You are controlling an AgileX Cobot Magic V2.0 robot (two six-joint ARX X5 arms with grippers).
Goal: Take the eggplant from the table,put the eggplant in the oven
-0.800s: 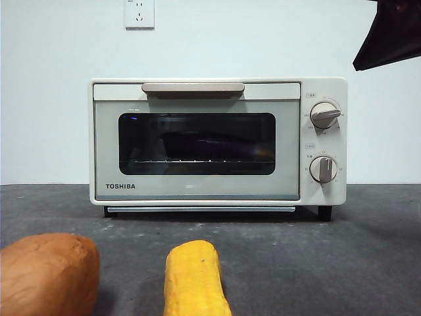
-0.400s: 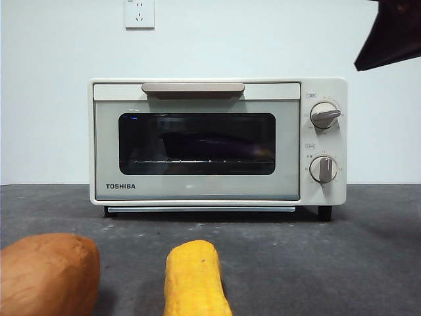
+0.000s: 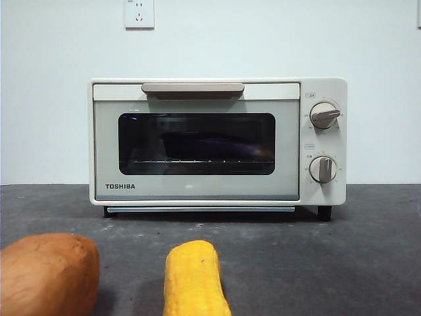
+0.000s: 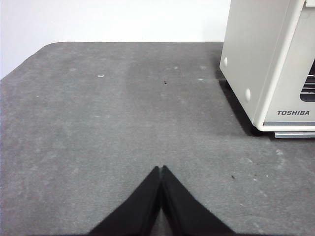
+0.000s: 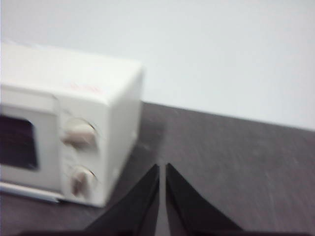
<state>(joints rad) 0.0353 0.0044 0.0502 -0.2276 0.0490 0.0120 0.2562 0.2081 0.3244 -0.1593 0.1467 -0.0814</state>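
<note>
White wall with a socket plate [image 3: 139, 13] backs the front view. On the flat dark grey mottled table [image 3: 342, 263] we log the cream-white boxy Toshiba toaster oven [image 3: 217, 141], its dark glass door [image 3: 196, 143] shut under the beige bar handle [image 3: 193, 88]. Behind the glass a long dark shape lies on the rack; we take it for the glossy dark purple eggplant [image 3: 210, 141], though the tint hides detail. Nearest the camera lie a yellow corn cob [image 3: 194, 280] and an orange-brown sweet potato [image 3: 47, 273]. No arm shows here, whereas the earlier frames had a black tip at the top right corner.

Left wrist view: the left gripper [image 4: 161, 168] has its jaws pressed together, empty, over bare table; the oven's side and front corner stand ahead of it, off to one side and well apart.

Right wrist view, blurred: the right gripper [image 5: 162, 166] has its jaws all but closed, holding nothing; the oven's two round knobs [image 5: 78, 133] lie ahead and to one side, apart.

We judge the placing done, both arms clear; nothing remains beyond returning to rest.
</note>
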